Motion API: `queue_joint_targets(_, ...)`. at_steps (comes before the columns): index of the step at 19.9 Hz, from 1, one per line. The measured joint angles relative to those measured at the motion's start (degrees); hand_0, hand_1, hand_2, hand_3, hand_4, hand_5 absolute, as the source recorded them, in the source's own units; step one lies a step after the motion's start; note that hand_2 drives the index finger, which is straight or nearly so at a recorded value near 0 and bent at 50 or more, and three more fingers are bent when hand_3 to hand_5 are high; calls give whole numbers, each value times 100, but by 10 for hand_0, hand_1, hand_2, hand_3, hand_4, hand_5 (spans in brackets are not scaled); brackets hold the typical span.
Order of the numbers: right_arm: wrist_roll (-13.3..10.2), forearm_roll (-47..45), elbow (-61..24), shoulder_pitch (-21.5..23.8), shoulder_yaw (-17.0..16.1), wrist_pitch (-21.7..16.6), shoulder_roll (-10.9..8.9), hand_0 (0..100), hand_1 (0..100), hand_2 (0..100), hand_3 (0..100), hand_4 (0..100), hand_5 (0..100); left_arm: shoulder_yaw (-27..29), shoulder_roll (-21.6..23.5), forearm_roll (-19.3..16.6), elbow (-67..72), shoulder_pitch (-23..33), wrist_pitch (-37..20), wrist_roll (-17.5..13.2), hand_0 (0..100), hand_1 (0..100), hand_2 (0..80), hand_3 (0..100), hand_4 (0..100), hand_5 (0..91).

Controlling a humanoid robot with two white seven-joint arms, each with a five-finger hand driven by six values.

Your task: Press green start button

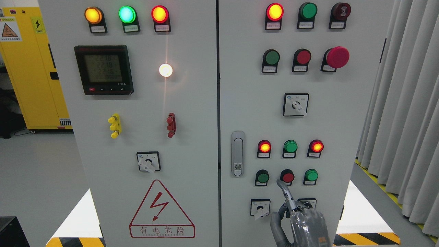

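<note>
While right hand point(301, 219) points upward, green button point(263, 177) sits up-left of it

Single head view, facing the control cabinet point(192, 113) straight on and close, both door panels filling most of frame. Slight downward tilt; floor point(37, 178) visible lower left, curtain point(404, 103) along right edge, yellow cabinet point(31, 68) far left. Hand point(301, 219) enters at bottom edge, right of centre.
</note>
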Motion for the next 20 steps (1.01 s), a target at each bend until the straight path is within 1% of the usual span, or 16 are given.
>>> queue_joint_targets(1, 151, -244, -47, 60, 66, -70, 0, 845, 782, 0, 201, 262, 251, 0, 0, 0, 0, 0, 0, 1, 120, 556, 0, 0, 0, 0)
queue_joint_targets(2, 274, -499, -95, 137, 131, -134, -1, 858, 775, 0, 167, 224, 201, 0, 0, 0, 0, 0, 0, 1, 120, 556, 0, 0, 0, 0)
queue_joint_targets(3, 446, -763, -130, 215, 197, -172, -1, 887, 764, 0, 89, 144, 119, 0, 0, 1, 0, 0, 0, 1, 120, 556, 0, 0, 0, 0)
queue_joint_targets(4, 549, -1018, -173, 272, 257, -216, -1, 905, 757, 0, 71, 122, 90, 0, 0, 1, 0, 0, 0, 2, 120, 556, 0, 0, 0, 0)
queue_joint_targets(5, 677, -1305, -208, 335, 318, -239, -2, 911, 748, 0, 37, 80, 55, 0, 0, 1, 0, 0, 0, 3, 120, 556, 0, 0, 0, 0)
queue_joint_targets(6, 761, -1531, -244, 376, 374, -252, -2, 895, 740, 0, 0, 37, 20, 0, 0, 1, 0, 0, 0, 3, 120, 556, 0, 0, 0, 0)
queue_joint_targets(7, 817, -1768, -272, 411, 421, -261, -3, 874, 738, 0, 0, 4, 0, 0, 0, 1, 0, 0, 0, 2, 120, 556, 0, 0, 0, 0)
queue_joint_targets(8, 861, -2003, -307, 443, 468, -268, -3, 848, 738, 0, 0, 0, 0, 0, 0, 1, 0, 0, 0, 2, 120, 556, 0, 0, 0, 0)
queue_joint_targets(9, 882, -2208, -335, 469, 503, -268, -3, 699, 734, 0, 0, 0, 0, 0, 0, 1, 0, 0, 0, 2, 120, 556, 0, 0, 0, 0)
queue_joint_targets(10, 891, -2405, -363, 489, 537, -268, -3, 683, 734, 0, 0, 0, 0, 0, 0, 1, 0, 0, 0, 3, 120, 556, 0, 0, 0, 0)
queue_joint_targets(13, 913, -2791, -432, 538, 630, -265, -3, 592, 730, 0, 0, 0, 0, 0, 0, 1, 0, 0, 0, 3, 120, 556, 0, 0, 0, 0)
queue_joint_targets(17, 919, -3090, -492, 571, 717, -234, -4, 548, 721, 0, 0, 0, 0, 0, 0, 2, 0, 0, 0, 3, 120, 556, 0, 0, 0, 0)
queue_joint_targets(20, 930, -3206, -519, 584, 764, -221, -4, 544, 707, 0, 0, 0, 0, 0, 0, 1, 0, 0, 0, 3, 120, 556, 0, 0, 0, 0)
